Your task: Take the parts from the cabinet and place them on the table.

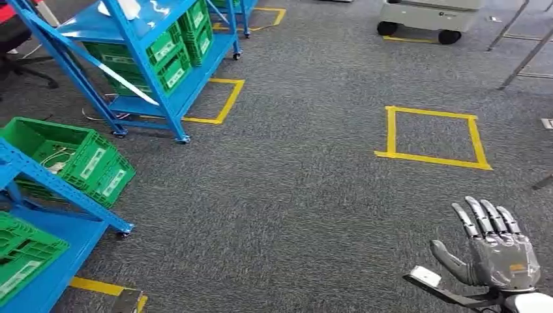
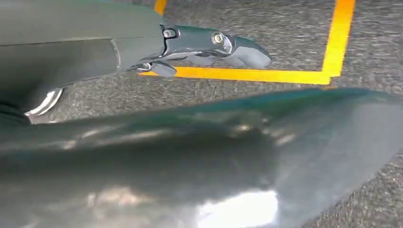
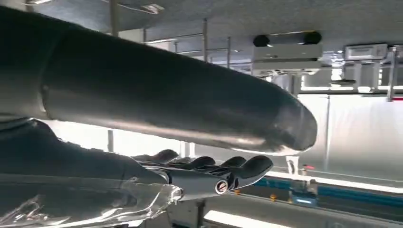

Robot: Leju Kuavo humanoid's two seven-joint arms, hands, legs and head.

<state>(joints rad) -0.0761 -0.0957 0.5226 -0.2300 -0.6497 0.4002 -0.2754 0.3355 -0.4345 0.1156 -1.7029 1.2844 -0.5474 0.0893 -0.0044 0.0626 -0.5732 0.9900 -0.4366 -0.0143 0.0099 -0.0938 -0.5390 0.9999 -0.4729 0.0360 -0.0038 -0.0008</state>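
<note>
**Empty hand over the carpet**

You see two blue shelving racks holding green crates, and your right hand hanging flat with fingers spread wide, empty. Your left hand is empty too.

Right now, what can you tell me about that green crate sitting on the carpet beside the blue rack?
The green crate looks like moulded plastic with ribbed, slotted sides and white labels on its long side. It is open-topped and rests on the grey carpet, tilted in view, partly hidden behind the blue rack, whose slanted beam crosses its front. Inside lie pale, cord-like items, too small to identify. No hand touches it.
</note>
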